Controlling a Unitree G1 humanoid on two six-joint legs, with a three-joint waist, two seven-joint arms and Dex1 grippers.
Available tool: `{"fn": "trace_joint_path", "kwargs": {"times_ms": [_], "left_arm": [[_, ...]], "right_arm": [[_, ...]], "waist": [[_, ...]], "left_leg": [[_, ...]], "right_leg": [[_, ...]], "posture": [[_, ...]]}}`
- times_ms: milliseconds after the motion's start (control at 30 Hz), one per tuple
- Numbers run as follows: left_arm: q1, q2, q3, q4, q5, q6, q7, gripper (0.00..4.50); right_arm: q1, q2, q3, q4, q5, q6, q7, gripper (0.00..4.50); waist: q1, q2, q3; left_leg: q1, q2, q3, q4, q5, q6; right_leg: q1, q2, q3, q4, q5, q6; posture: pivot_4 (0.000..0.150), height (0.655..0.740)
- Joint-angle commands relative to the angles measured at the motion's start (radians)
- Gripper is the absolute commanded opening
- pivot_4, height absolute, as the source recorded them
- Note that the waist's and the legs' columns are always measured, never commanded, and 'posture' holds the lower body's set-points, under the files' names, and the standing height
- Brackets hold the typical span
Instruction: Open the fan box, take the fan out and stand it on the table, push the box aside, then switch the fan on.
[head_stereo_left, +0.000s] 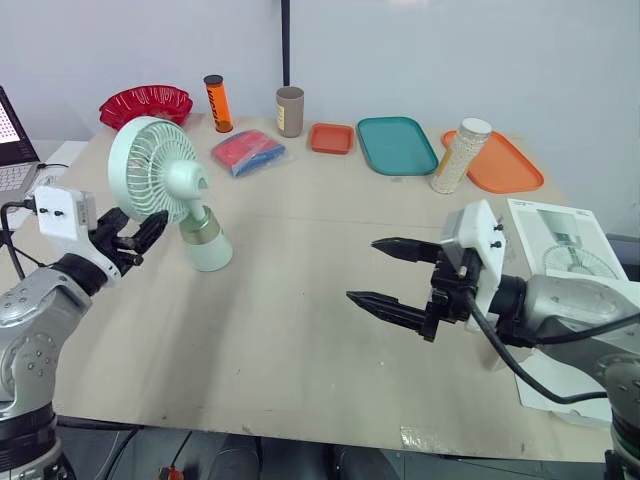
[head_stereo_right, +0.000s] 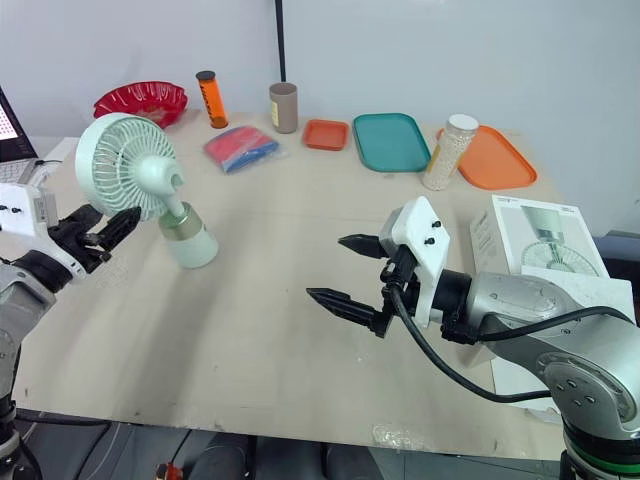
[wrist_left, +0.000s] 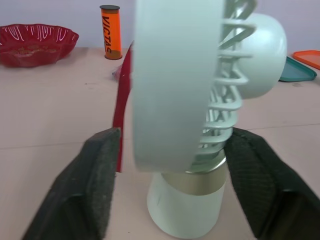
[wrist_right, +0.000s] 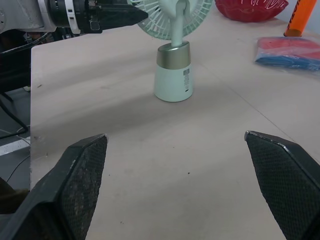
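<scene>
The mint-green fan stands upright on its pale base at the left of the table. My left gripper is open at the fan's left side; in the left wrist view its fingers stand either side of the round fan head with a gap on the left only. My right gripper hovers open and holds nothing over the middle of the table, pointing toward the fan. The white fan box lies at the table's right edge, behind my right arm.
Along the back edge stand a red bowl, an orange tube, a beige cup, a small orange tray, a teal tray, a bottle of white beads and an orange tray. A red-and-blue packet lies behind the fan. A laptop sits far left.
</scene>
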Motion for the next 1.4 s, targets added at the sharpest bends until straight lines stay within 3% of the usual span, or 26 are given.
{"fn": "trace_joint_path", "kwargs": {"times_ms": [33,367,533,1400], "left_arm": [[-0.015,0.006,0.009,-0.009,0.004,-0.022,-0.001,3.20],[-0.068,0.019,-0.010,0.026,0.006,-0.012,-0.014,3.20],[-0.077,0.024,-0.018,0.029,0.003,0.001,-0.020,1.95],[-0.189,0.055,-0.035,0.033,-0.064,0.129,-0.014,1.95]], "right_arm": [[0.000,-0.008,-0.011,-0.030,0.017,-0.024,-0.012,4.50],[0.007,0.007,0.001,-0.041,0.032,-0.033,-0.055,4.50],[0.019,0.011,0.000,-0.051,0.048,-0.038,-0.084,4.50],[-0.008,0.064,0.078,-0.081,0.087,-0.076,-0.243,4.50]], "waist": [[0.000,0.000,0.000],[0.000,0.000,0.000],[0.000,0.000,0.000],[0.001,0.000,0.000]], "left_leg": [[0.000,0.000,0.000,0.000,0.000,0.000],[0.000,0.000,0.000,0.000,0.000,0.000],[0.000,0.000,0.000,0.000,0.000,0.000],[-0.001,-0.001,-0.001,0.000,0.000,0.000]], "right_leg": [[0.000,0.000,0.000,0.000,0.000,0.000],[0.000,0.000,0.000,0.000,0.000,0.000],[0.000,0.000,0.000,0.000,0.000,0.000],[0.000,-0.001,-0.001,0.000,0.000,0.000]], "posture": [[0.150,0.7400],[0.150,0.7400],[0.150,0.7400],[0.150,0.7400]]}}
